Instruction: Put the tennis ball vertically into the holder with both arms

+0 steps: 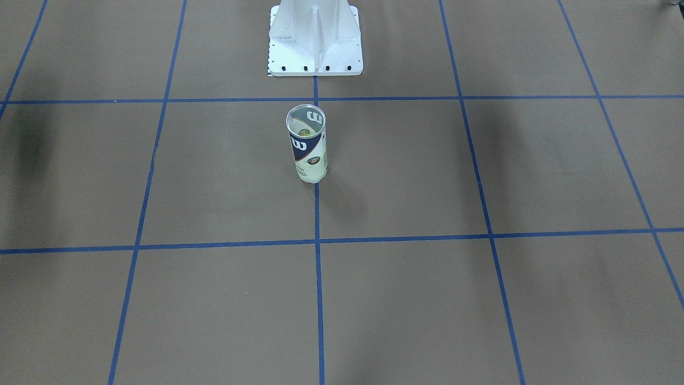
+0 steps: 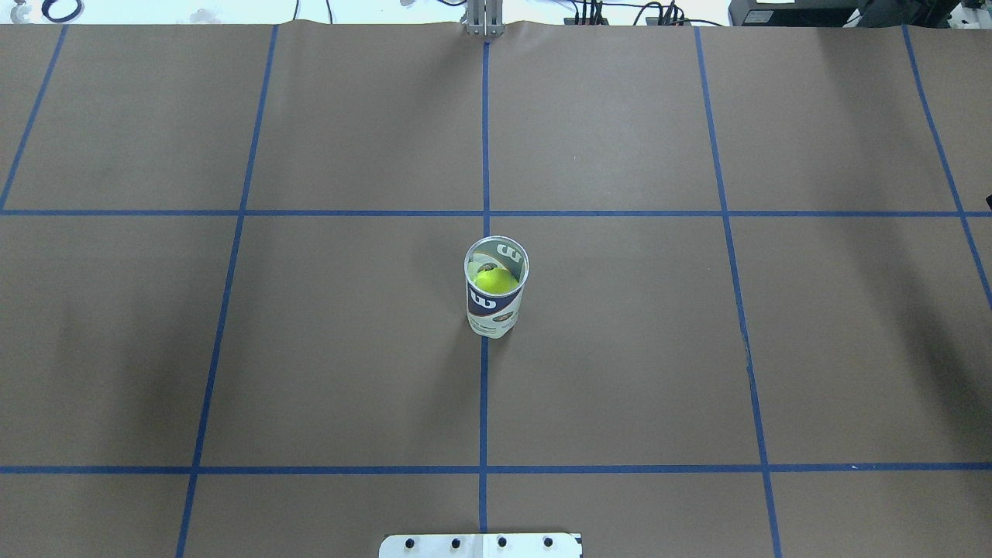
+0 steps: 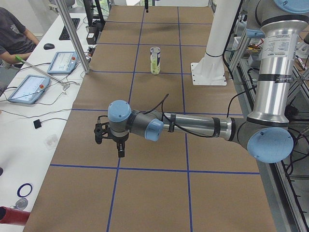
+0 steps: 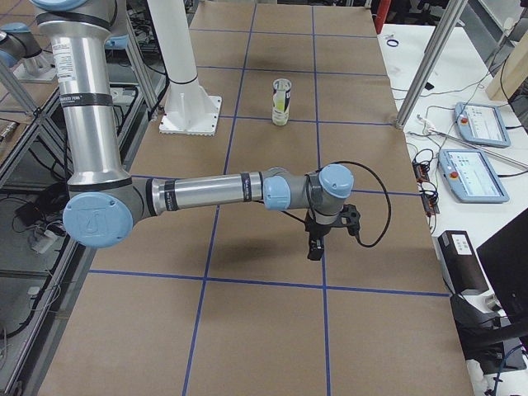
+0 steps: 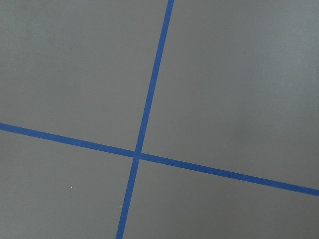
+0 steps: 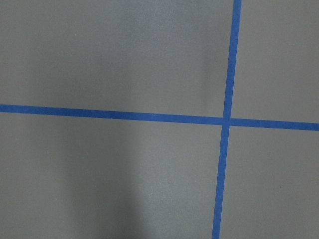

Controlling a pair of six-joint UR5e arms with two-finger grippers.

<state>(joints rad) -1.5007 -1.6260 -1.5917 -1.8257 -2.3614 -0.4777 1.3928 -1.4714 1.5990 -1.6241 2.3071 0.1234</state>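
The tennis ball (image 2: pixel 496 280) is seen inside the upright holder (image 2: pixel 491 308); insertion appears done. Left pincer (image 3: pixel 119 150) at nine o'clock, right pincer (image 4: pixel 316 246) at three: both are open.

Overhead and front views face each other, sharing the holder (image 2: pixel 494 306); wrist cameras look down on the table (image 5: pixel 224 74).

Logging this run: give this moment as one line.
holder upright; tennis ball inside; left gripper, right gripper away from holder, both open
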